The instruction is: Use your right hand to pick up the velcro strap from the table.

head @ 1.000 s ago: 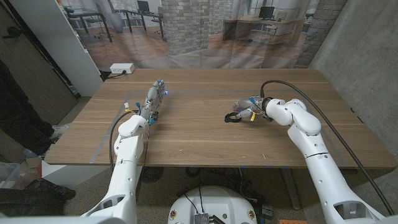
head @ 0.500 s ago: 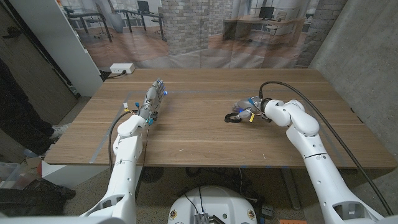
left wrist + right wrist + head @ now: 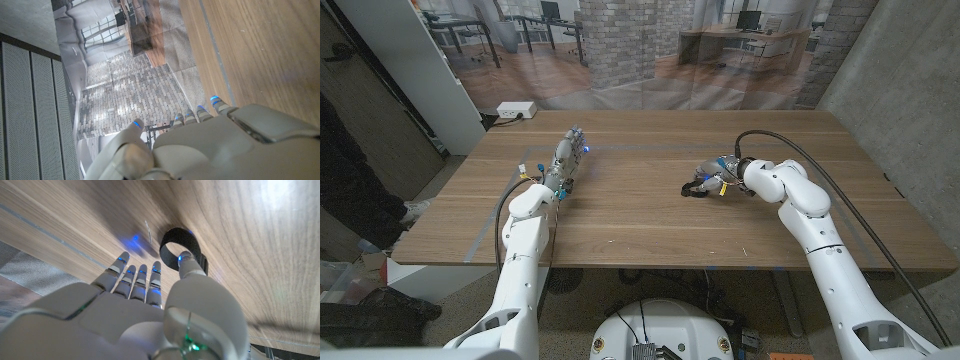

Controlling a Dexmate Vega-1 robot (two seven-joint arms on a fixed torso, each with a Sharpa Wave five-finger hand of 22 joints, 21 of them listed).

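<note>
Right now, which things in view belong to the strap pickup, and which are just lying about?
Part of the job:
- velcro strap, a black loop on the wooden table
- right robot hand, fingers reaching at the strap, not yet holding it

Just lying about:
- left robot hand, idle, holding nothing
- white power strip at the table's far left corner

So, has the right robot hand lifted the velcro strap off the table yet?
No, the velcro strap lies looped on the table, the right robot hand open beside it.

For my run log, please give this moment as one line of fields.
stage: reaching | right hand: open, at velcro strap, not gripping | strap: looped, on table | left hand: open, idle
</note>
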